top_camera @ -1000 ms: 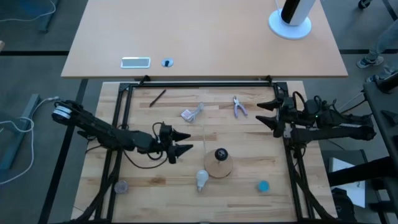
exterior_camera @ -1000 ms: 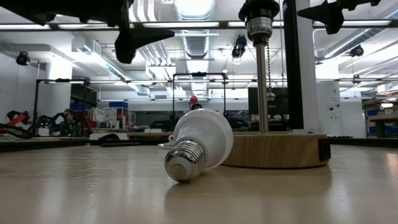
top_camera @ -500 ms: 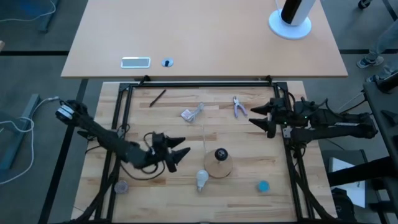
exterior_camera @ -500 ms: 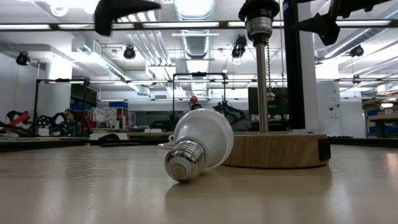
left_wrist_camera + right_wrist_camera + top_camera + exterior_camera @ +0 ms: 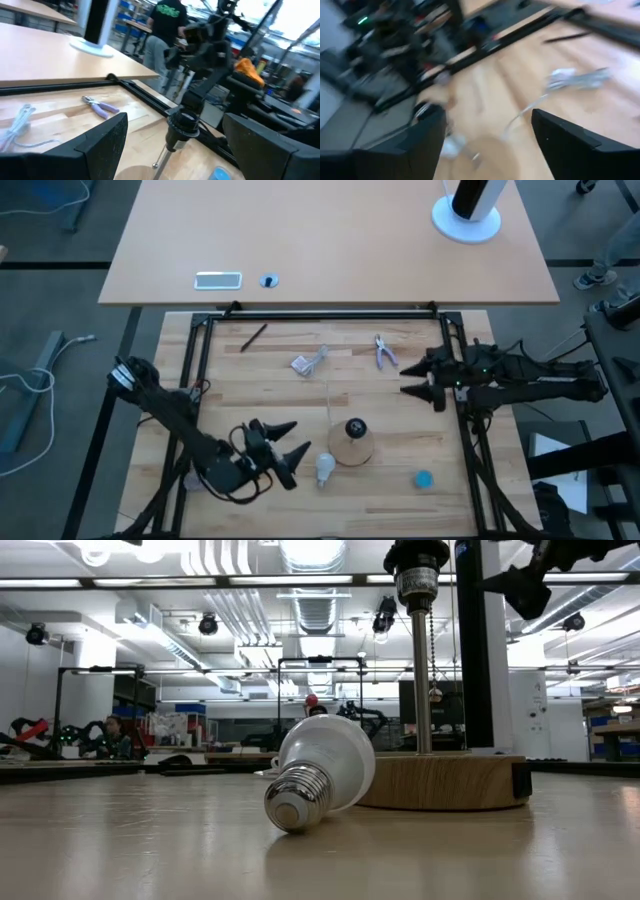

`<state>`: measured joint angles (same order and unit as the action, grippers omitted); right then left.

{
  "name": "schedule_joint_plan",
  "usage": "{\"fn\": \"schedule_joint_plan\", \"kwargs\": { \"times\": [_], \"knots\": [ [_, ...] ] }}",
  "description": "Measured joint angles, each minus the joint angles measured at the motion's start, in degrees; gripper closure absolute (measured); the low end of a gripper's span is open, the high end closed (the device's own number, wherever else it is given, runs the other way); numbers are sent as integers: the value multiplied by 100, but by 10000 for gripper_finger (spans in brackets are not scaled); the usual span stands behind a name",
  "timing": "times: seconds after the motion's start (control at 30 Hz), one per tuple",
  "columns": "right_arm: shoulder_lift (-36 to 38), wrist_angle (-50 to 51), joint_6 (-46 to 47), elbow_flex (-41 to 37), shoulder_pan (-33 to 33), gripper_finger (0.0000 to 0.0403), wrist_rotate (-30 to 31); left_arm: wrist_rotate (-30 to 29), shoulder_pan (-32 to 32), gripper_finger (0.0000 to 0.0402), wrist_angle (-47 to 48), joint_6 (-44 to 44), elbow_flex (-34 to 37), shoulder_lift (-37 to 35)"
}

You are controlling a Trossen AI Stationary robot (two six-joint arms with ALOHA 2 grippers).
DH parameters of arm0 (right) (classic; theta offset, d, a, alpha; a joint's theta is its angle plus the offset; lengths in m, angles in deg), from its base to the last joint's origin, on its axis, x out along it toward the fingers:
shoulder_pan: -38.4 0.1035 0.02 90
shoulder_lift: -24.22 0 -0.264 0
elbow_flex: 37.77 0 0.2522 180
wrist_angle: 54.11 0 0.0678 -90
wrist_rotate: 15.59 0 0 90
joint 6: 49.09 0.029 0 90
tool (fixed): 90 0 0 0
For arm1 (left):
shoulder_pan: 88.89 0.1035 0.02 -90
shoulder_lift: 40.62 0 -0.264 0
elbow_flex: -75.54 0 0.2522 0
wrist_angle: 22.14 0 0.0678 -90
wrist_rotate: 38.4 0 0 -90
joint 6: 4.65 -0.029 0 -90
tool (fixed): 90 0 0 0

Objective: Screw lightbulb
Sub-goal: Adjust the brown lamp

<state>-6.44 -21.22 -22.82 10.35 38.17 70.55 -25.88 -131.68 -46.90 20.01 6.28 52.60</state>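
Observation:
The white lightbulb (image 5: 323,469) lies on its side on the table, its screw base toward the near edge (image 5: 297,802), its glass end next to the round wooden disc (image 5: 353,447) with the black socket (image 5: 354,427). My left gripper (image 5: 291,452) is open and empty, just left of the bulb and above the table. My right gripper (image 5: 415,374) is open and empty at the right, far right of the disc. The socket on its stem also shows in the left wrist view (image 5: 181,127).
A bundled white cord (image 5: 309,361), small pliers (image 5: 385,352) and a dark pen (image 5: 252,337) lie toward the far edge. A blue cap (image 5: 423,478) lies near right, a grey disc (image 5: 194,478) near left. A black frame (image 5: 320,312) bounds the table.
My left gripper has moved toward the table's near edge, ending close beside the bulb. My right gripper has moved toward the table's near edge, nearer the disc. Both stay open. The bulb and disc have not moved.

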Motion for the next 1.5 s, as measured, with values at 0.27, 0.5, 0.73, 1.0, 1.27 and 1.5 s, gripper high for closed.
{"fn": "schedule_joint_plan", "kwargs": {
  "times": [0.27,0.5,0.73,1.0,1.27,1.5],
  "knots": [
    [-318,646,-273,-194,401,217,-780,-134,-277,83,8,169,-148,483],
    [-894,213,-221,-846,918,330,-241,-106,-331,83,391,582,-134,937],
    [-1591,-917,-570,-1329,1455,399,102,-690,-316,83,399,1321,-127,1424],
    [-2724,-2425,-470,-1716,1868,401,146,-703,-221,83,387,1323,-157,1628],
    [-3714,-3129,-583,-1601,2130,401,302,-706,-109,83,356,1338,-188,1518],
    [-3804,-3147,-646,-1571,2187,401,457,230,-96,83,-659,968,-188,1485]
  ]
}}
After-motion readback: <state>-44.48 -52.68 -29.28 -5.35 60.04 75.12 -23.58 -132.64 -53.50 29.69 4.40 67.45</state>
